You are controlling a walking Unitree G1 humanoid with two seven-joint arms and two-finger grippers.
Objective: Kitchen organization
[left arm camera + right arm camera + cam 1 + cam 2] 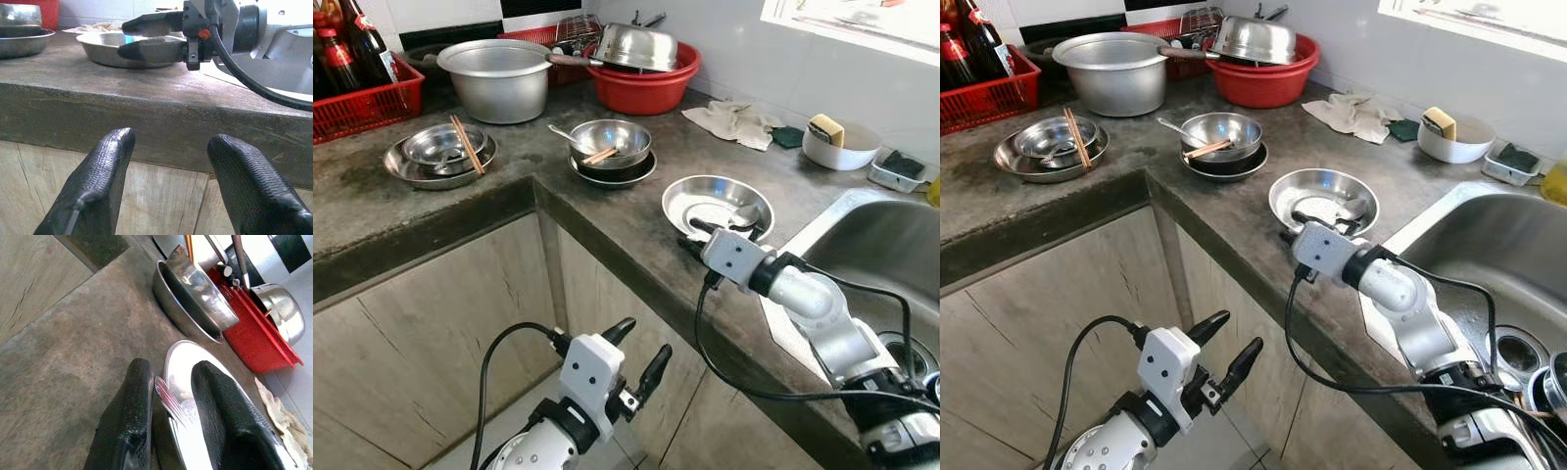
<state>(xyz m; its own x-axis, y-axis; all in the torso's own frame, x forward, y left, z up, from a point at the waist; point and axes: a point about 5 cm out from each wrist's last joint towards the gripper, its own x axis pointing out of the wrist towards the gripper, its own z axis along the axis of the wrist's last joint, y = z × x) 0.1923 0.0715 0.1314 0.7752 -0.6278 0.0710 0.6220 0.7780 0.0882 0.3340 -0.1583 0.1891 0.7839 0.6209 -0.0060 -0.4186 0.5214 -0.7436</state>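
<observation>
right gripper [697, 237] sits at the near rim of the shallow round steel dish [690, 201] on the grey concrete counter [607, 220], just left of the steel sink [891, 259]. fingers [128, 416] narrowly parted around the handle of a metal spoon [168, 401] lying in the dish; actual clamping can't be confirmed. left gripper [638, 354] hangs in front of the counter edge facing the wooden cabinet front [431, 333], fingers spread wide, holding nothing.

The two head cameras are looking forward and down from above the countertop [607, 220], sharing nearly the same scene (slightly offset sideways). The left wrist camera is looking level from in front of the counter edge, up close. The right wrist camera is sitting low over the steel plate [195, 382], also seen from the head.
</observation>
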